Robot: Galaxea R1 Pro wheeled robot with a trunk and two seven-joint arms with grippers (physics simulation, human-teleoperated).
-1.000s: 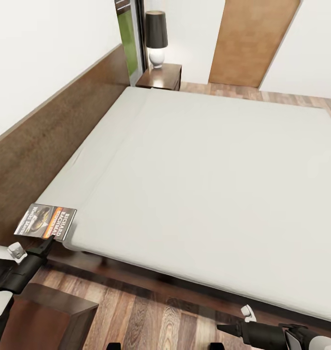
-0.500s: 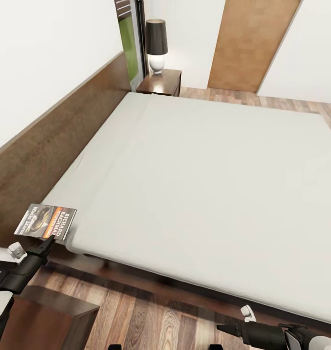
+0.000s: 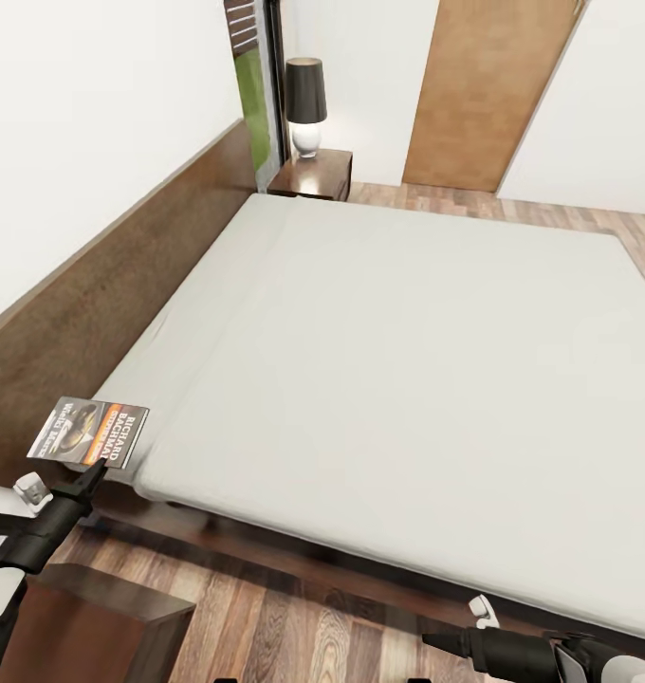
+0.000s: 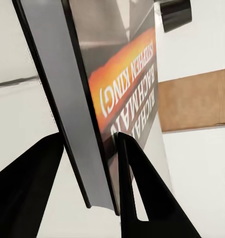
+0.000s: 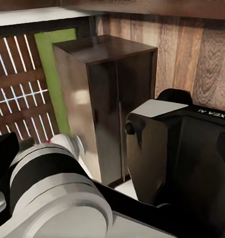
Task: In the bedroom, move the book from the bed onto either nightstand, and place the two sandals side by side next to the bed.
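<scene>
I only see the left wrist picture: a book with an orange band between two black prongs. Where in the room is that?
Observer: The book is at the corner of the bed nearest the robot, by the headboard, gripped by the left fingers.
Operator: Anywhere close to put it?
Observer: Yes, the near nightstand stands on the floor just under the left arm.
Operator: Only that one?
Observer: No, a far nightstand carrying a black-shaded lamp stands at the bed's other side.
</scene>
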